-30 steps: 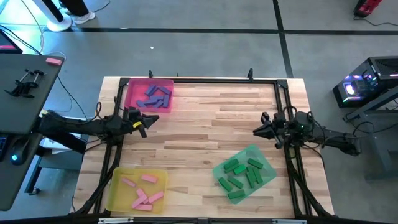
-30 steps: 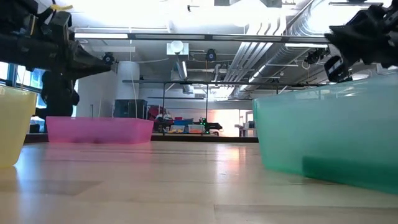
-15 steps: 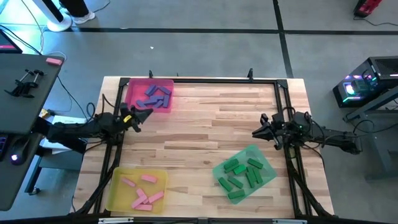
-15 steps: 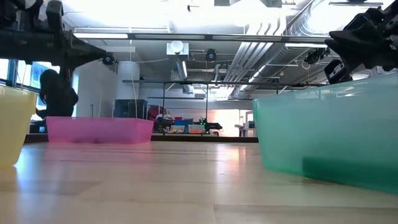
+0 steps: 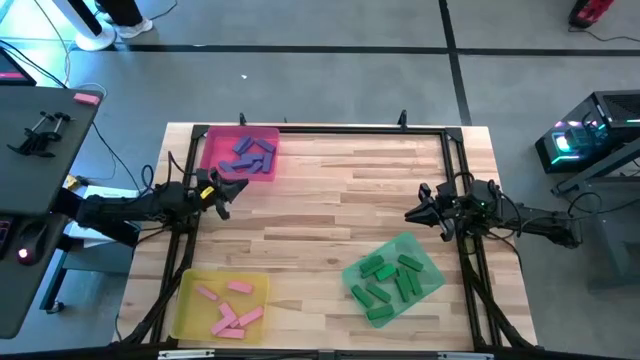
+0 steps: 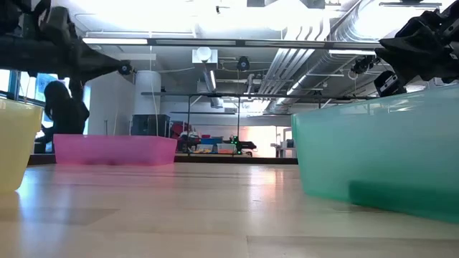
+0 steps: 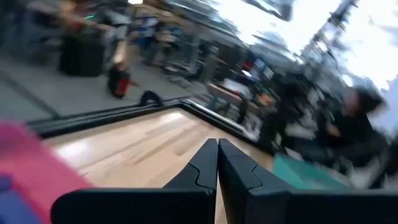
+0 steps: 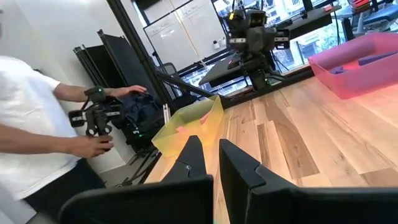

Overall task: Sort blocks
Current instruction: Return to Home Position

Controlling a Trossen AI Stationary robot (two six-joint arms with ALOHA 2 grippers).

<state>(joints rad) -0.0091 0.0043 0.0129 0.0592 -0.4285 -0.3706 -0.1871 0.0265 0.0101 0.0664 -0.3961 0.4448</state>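
Three trays sit on the table (image 5: 330, 190). The pink tray (image 5: 207, 150) lies just past the left gripper (image 5: 236, 186), toward the far edge. The yellow tray (image 5: 185, 300) lies well to that gripper's near side, at the front corner. The green tray (image 5: 432, 280) sits close to the right gripper (image 5: 410, 213), on its near side.

The left gripper hovers over the table's left edge, its fingers (image 7: 205, 165) pressed together on nothing. The right gripper hovers by the right edge, pointing inward, with its fingers (image 8: 194, 155) closed together on nothing.

Purple blocks (image 5: 250, 155) lie in the pink tray, just beyond the left gripper's tip. Pink blocks (image 5: 228, 318) lie in the yellow tray, and green blocks (image 5: 385, 268) in the green tray near the right gripper.
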